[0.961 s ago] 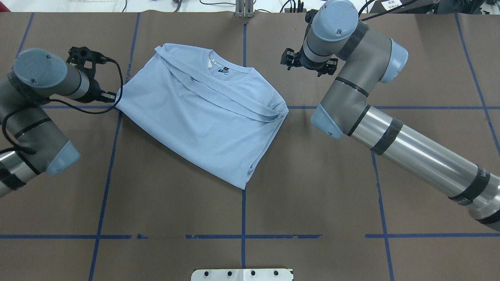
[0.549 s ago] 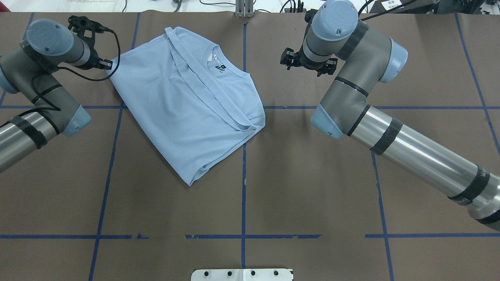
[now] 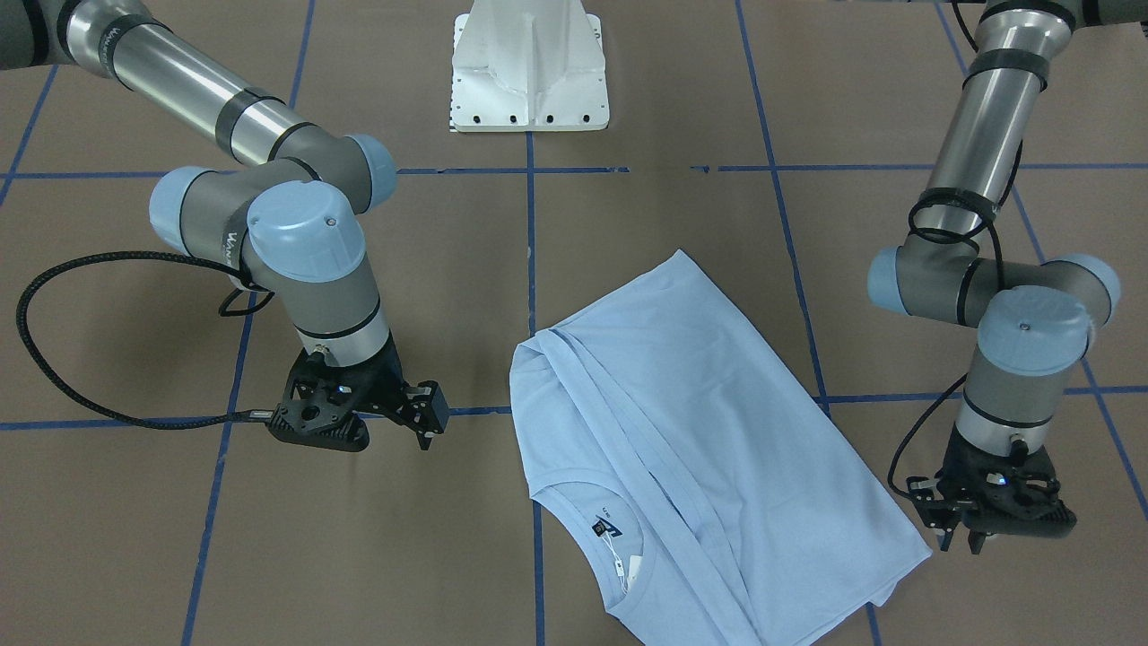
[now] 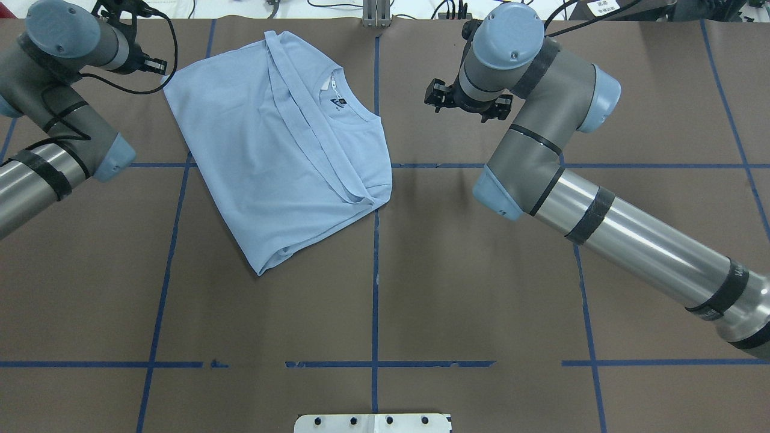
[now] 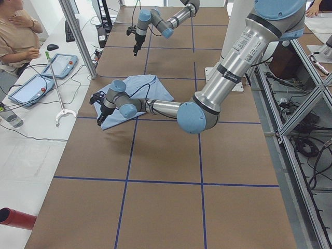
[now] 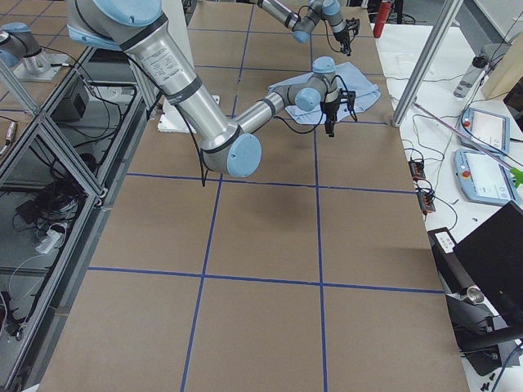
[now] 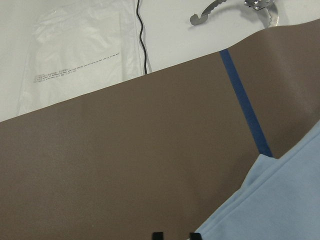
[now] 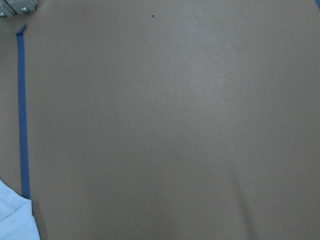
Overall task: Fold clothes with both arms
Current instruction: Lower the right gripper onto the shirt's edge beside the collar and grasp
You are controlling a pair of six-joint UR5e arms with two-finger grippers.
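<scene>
Lighting: even and diffuse, from overhead; the brown table cover (image 4: 481,300) reads flat, w/ only a soft, faint shadow beside the right arm (image 4: 631,240), whose silver tube carries a mild specular streak. Ext. views are sharp, the side views showing wide-angle lean at the edges. Right wrist view is low-contrast, centre slightly brighter than corners; the white surface (image 7: 175,30) in the left wrist view is nearly overexposed.

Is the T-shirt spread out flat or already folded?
Partly folded: the T-shirt lies as a compact rectangle, with a band doubled across its front.
</scene>
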